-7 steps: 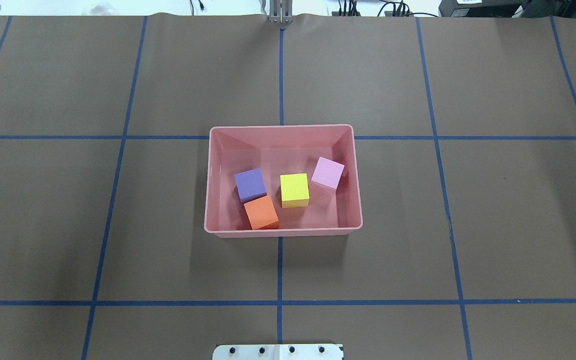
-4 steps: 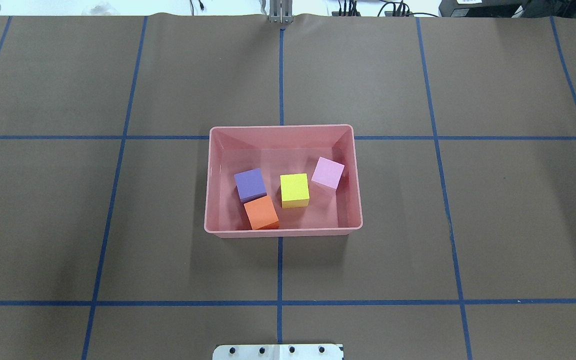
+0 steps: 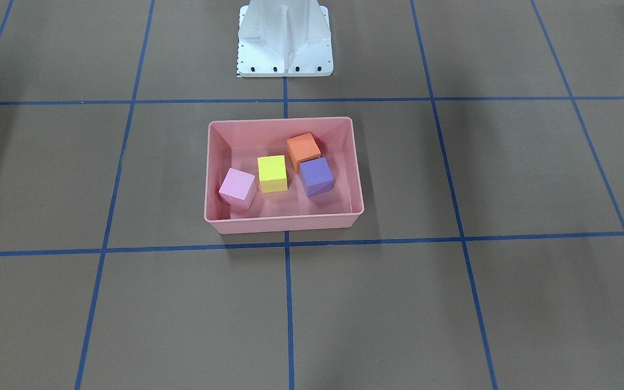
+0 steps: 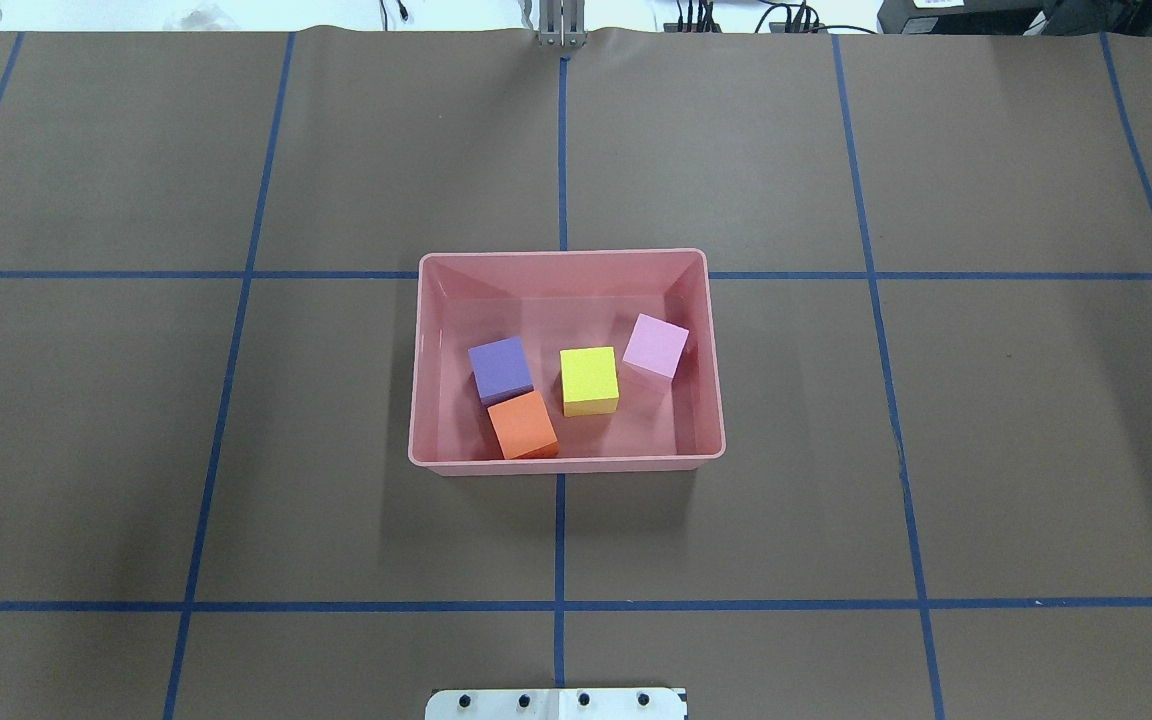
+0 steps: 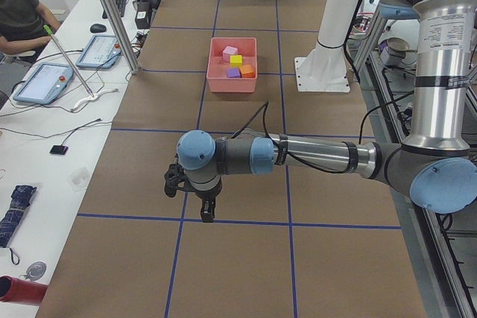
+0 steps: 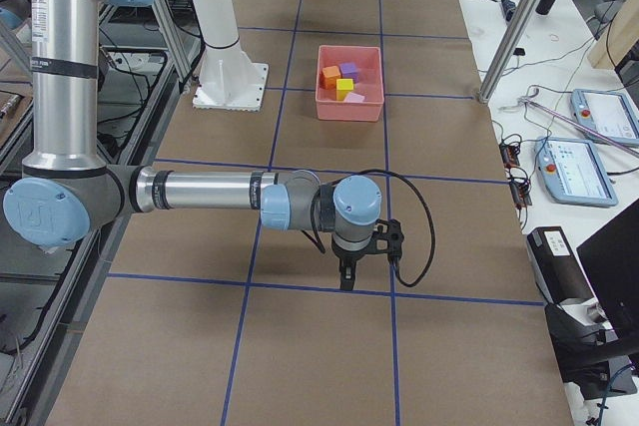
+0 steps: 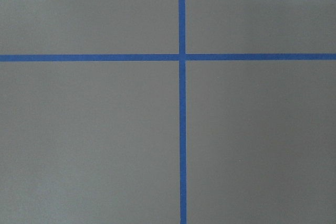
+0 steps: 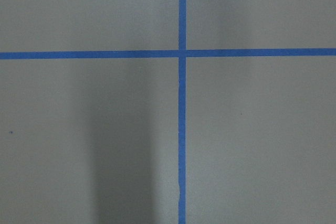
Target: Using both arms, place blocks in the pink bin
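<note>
Since all four blocks sit inside the pink bin at the centre of the overhead view, the task looks complete, with nothing left on the paper to collect. The purple cube lies left of the bin's middle, the orange cube just below it and touching or nearly so, the yellow-green cube stands apart at the middle, and the light-pink cube rests near the right wall, turned a little askew. Neither arm appears in the overhead or front-facing views. Each shows only in a side view, stretched high over the table and well apart from the bin, which sits small in the upper middle of those frames. The left gripper and the right gripper each point down near a crossing of blue tape, and nothing is visible in either. From these side views I cannot tell whether their jaws are parted or closed, and the wrist cameras show only bare paper and a tape cross. What is left, by my judgement, is at most parking the arms. The table is covered in matte brown paper marked into large squares by the tape. The white pedestal stands at the top centre of the front-facing view. In the left side view a white bench runs down the frame's left edge with tablets and cables, and a person sits at the upper left.
</note>
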Robot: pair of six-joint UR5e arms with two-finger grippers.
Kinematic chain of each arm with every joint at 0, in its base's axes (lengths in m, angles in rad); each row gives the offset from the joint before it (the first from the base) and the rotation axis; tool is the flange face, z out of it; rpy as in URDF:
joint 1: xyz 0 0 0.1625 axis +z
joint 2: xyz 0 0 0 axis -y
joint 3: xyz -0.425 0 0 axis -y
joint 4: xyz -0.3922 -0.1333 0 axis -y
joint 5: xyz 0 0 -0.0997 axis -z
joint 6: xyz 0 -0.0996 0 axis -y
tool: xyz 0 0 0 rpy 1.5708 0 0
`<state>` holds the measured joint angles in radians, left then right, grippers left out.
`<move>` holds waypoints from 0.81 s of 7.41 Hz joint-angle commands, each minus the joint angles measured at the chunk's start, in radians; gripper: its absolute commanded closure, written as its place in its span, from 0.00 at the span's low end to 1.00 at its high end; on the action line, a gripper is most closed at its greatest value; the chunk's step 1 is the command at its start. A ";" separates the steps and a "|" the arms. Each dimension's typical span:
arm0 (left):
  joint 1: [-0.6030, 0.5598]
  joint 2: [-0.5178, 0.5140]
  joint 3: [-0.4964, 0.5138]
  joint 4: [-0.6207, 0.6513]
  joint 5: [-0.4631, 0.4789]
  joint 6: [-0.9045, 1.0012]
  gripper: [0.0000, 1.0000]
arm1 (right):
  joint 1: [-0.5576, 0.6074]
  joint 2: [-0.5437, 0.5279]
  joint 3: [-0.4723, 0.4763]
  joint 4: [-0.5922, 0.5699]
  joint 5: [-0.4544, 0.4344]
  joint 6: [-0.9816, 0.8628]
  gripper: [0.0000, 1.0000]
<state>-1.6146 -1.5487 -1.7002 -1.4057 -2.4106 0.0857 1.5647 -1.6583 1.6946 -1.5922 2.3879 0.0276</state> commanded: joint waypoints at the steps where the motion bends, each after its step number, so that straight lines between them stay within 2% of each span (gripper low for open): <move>1: -0.004 0.001 -0.004 0.001 -0.002 0.006 0.00 | 0.000 0.000 0.000 0.000 0.002 0.000 0.00; 6: -0.004 0.013 -0.010 -0.025 -0.004 0.008 0.00 | 0.000 0.000 -0.001 0.000 0.004 -0.001 0.00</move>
<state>-1.6183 -1.5361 -1.7093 -1.4290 -2.4133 0.0935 1.5647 -1.6583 1.6949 -1.5923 2.3914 0.0267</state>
